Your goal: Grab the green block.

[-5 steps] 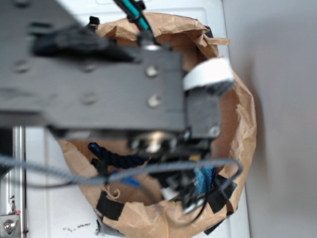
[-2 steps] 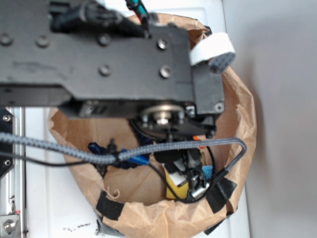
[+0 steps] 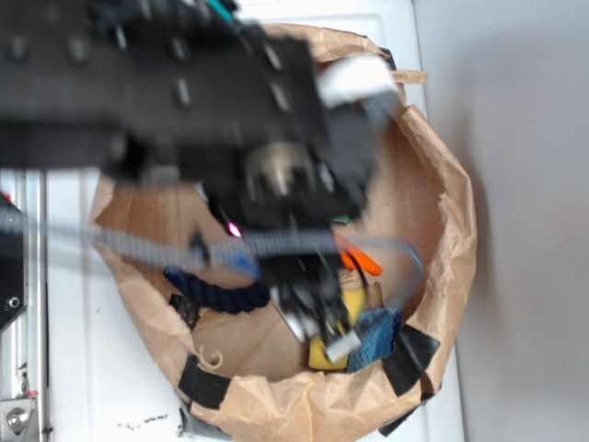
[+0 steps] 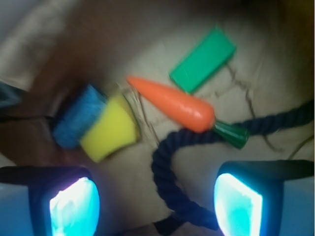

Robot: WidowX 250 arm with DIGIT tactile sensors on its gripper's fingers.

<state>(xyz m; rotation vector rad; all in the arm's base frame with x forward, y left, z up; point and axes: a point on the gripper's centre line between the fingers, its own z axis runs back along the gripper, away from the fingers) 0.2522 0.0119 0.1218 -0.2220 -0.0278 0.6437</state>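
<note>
Green block (image 4: 203,60) lies flat on the brown paper floor of the bag, seen clearly from the wrist camera near the top of the picture, right of centre, its long side slanting up to the right. Just below it sits an orange carrot (image 4: 172,103) with a green stub end, the carrot's upper side very near the block's lower corner; whether they touch I cannot tell. Left of the carrot lies a yellow sponge (image 4: 109,129) with a blue sponge (image 4: 78,117) pressed against its far-left side. A dark navy rope (image 4: 170,169) curls across the lower right, passing under the carrot's stub. The gripper (image 4: 156,204) hangs above all this with its two glowing pads spread wide apart, nothing between them, well clear of the block. From the exterior camera the blurred black arm (image 3: 184,101) covers most of the paper bag (image 3: 442,212); the block itself is mostly hidden there.
</note>
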